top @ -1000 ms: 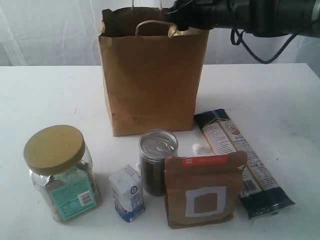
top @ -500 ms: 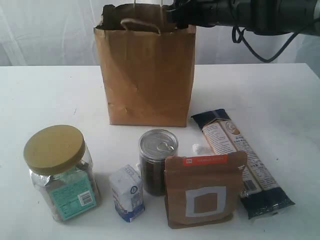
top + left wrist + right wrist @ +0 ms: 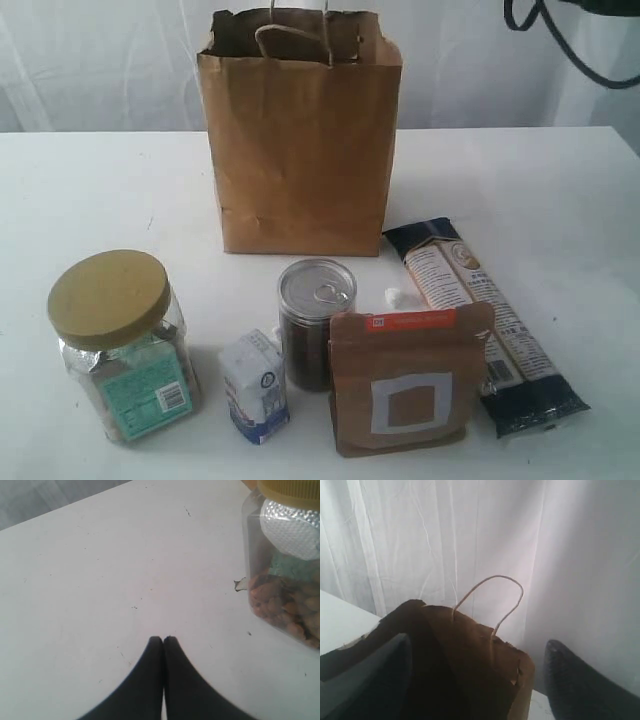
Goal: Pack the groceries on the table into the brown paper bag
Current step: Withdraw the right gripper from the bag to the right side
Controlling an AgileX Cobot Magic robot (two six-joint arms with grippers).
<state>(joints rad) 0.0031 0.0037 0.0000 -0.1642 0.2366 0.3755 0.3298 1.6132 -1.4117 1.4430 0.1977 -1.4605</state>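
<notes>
The brown paper bag stands upright at the back of the table. It looks light and likely tippy, best steadied at its rim. My right gripper gapes wide near that rim; my left gripper is pinched closed.

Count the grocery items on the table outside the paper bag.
5: clear jar with tan lid front left; small white-blue carton beside it; pull-tab metal can centre; brown pouch with white square right of that; long dark packet far right. Anything inside the brown paper bag is hidden.
</notes>
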